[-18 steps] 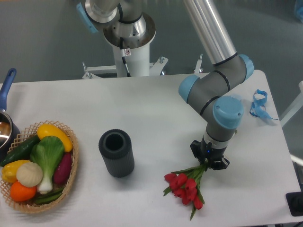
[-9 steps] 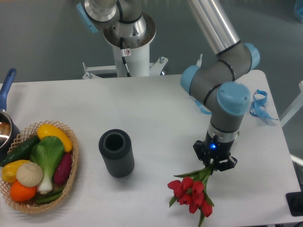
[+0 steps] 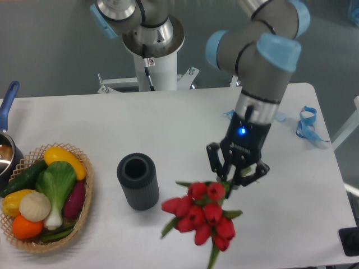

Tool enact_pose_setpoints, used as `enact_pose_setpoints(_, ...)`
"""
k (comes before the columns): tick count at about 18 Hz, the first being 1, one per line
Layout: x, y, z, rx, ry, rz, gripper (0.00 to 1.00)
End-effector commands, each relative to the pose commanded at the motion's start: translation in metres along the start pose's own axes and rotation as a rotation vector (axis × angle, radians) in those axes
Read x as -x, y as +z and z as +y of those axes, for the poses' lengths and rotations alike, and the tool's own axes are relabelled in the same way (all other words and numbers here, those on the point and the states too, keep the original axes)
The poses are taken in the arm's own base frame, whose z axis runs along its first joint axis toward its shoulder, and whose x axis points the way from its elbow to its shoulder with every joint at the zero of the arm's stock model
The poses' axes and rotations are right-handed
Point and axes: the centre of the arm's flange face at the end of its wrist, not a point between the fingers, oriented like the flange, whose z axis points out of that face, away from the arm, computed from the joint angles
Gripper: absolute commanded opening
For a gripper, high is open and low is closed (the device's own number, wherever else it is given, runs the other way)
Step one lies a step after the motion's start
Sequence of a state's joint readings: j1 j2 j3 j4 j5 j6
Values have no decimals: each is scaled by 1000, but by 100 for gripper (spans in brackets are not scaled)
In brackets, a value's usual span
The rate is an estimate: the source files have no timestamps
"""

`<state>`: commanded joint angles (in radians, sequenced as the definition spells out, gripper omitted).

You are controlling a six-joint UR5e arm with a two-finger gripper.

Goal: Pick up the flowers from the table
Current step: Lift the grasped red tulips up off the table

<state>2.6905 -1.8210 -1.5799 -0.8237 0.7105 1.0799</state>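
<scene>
The flowers are a bunch of red tulip buds with green leaves, hanging in the air above the white table at the front middle. My gripper is shut on their green stems, just right of and above the buds. The buds point toward the camera and to the left. The stem end shows behind the fingers.
A dark grey ribbed cylinder cup stands left of the flowers. A wicker basket with vegetables sits at the front left. A pot with a blue handle is at the left edge. Blue ribbon strips lie at the right.
The gripper has risen with the flowers in it and moved a little left. The bunch has left the table and looks larger, closer to the camera.
</scene>
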Motion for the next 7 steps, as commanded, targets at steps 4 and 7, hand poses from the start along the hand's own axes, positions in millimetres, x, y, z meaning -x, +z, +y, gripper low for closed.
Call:
enact_pose_setpoints(4, -4, -10, -1, -10, -2, -7, 8)
enact_pose_setpoints(7, -5, -13, 4, -8, -8, -11, 8)
